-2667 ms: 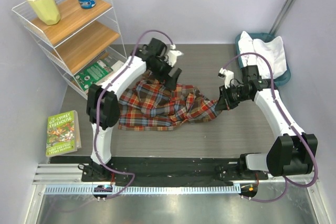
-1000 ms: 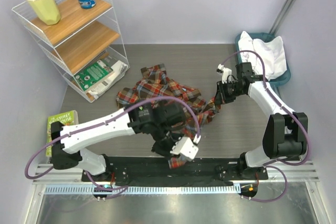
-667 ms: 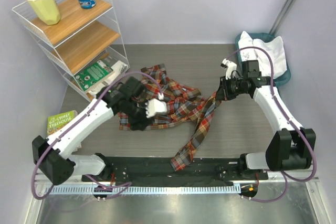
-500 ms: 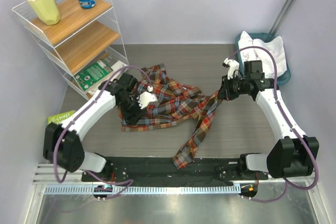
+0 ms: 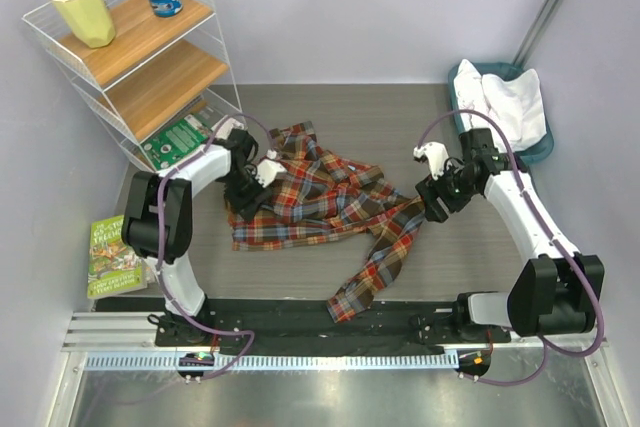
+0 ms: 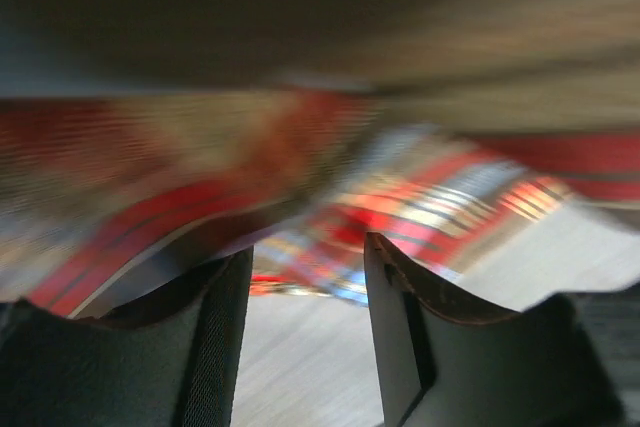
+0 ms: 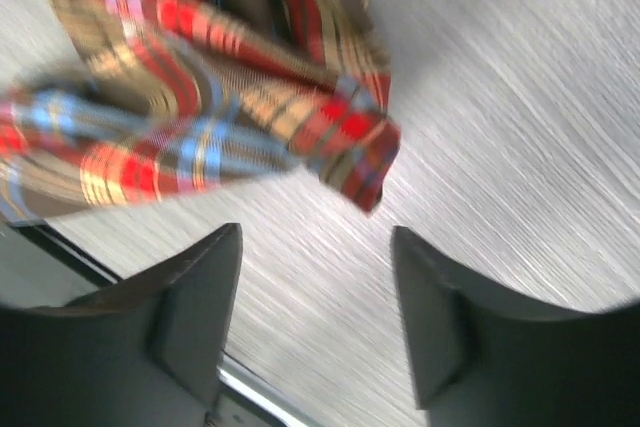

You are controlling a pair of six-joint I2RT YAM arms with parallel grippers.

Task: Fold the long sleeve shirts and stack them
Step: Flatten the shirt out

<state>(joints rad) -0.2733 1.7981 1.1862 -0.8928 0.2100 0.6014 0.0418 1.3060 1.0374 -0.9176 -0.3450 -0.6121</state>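
A: Where's the plaid shirt (image 5: 320, 202)?
B: We see it crumpled mid-table (image 5: 480, 247), partly spread, with one sleeve (image 5: 375, 262) running toward the near edge.
A: And the white shirt (image 5: 515, 102)?
B: Far right, bunched in the basket (image 5: 462, 77) and spilling over its rim.
A: What about the left gripper (image 5: 243, 197)?
B: It's at the plaid's left edge. Its wrist view is blurred, but we see the fingers apart, nothing between them, cloth just beyond.
A: And the right gripper (image 5: 437, 211)?
B: Just beside the plaid's right edge, jaws spread wide and empty. We see a plaid corner on the table ahead of the fingertips, not between them.
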